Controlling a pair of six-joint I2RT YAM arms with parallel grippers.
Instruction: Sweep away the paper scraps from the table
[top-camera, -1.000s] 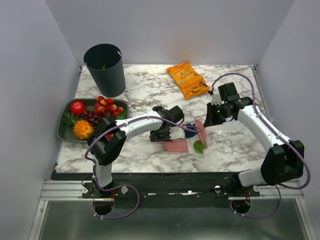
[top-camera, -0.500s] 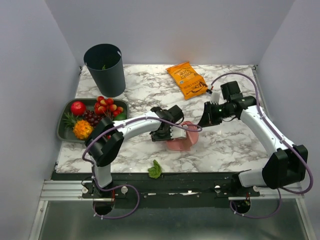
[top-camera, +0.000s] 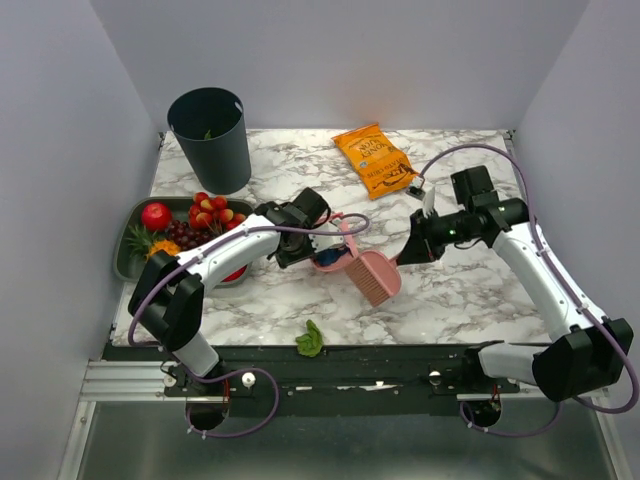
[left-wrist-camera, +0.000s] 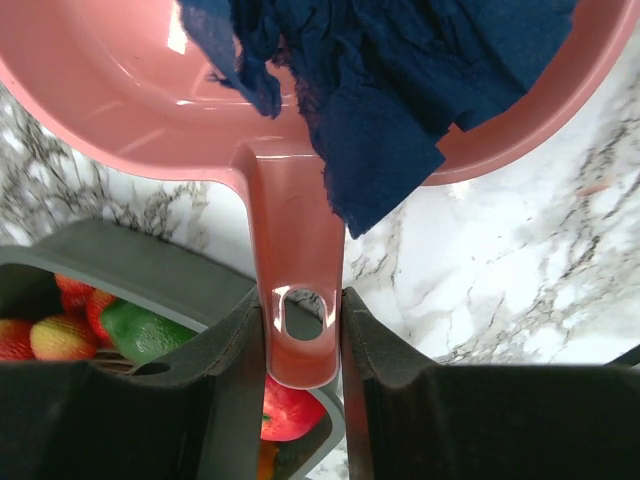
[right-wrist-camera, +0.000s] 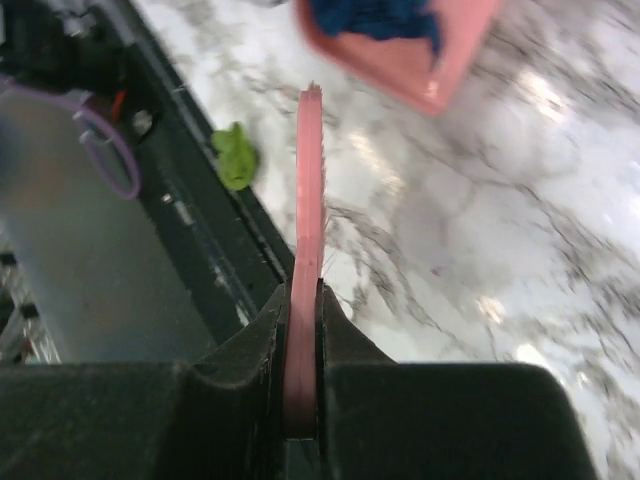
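My left gripper (top-camera: 300, 243) (left-wrist-camera: 305, 312) is shut on the handle of the pink dustpan (top-camera: 335, 262) (left-wrist-camera: 120, 90), which it holds over the marble table (top-camera: 470, 300) beside the fruit tray. A crumpled blue paper scrap (left-wrist-camera: 400, 100) (right-wrist-camera: 375, 15) lies in the pan. My right gripper (top-camera: 408, 250) (right-wrist-camera: 303, 300) is shut on the handle of a pink brush (top-camera: 375, 278) (right-wrist-camera: 309, 180), whose head points toward the pan. A green paper scrap (top-camera: 311, 340) (right-wrist-camera: 236, 155) lies on the table's black front edge.
A dark bin (top-camera: 210, 140) stands at the back left. An orange snack bag (top-camera: 375, 160) lies at the back middle. The grey fruit tray (top-camera: 126, 262) (left-wrist-camera: 130, 270) with toy fruits sits at the left edge, right under the left gripper.
The green scrap slid from beside the pan to the black front edge. The left arm drew the dustpan back left toward the tray. The right gripper shifted slightly with the brush.
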